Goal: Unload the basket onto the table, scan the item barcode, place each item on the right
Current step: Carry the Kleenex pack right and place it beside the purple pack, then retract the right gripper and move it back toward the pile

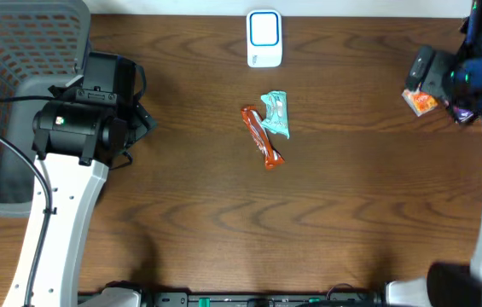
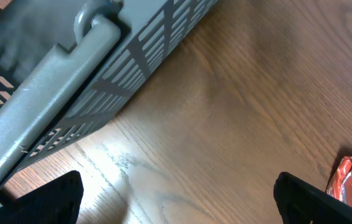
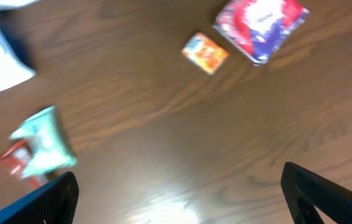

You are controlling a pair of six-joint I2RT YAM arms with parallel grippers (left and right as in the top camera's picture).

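The packet point(image 1: 276, 114) is teal, the bar point(image 1: 263, 141) red-orange, the scanner point(image 1: 264, 38) white-and-blue.

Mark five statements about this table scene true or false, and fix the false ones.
1. The teal packet lies against the red bar. True.
2. The white scanner sits inside the grey basket. False: it stands on the table at the middle of the far edge, and the basket is off to the left.
3. The jaws of both arms are open and hold nothing. True.
4. The small orange packet lies in the middle of the table. False: it lies at the right side, near the red-and-purple packet.
5. The grey basket stands on the left arm's side. True.
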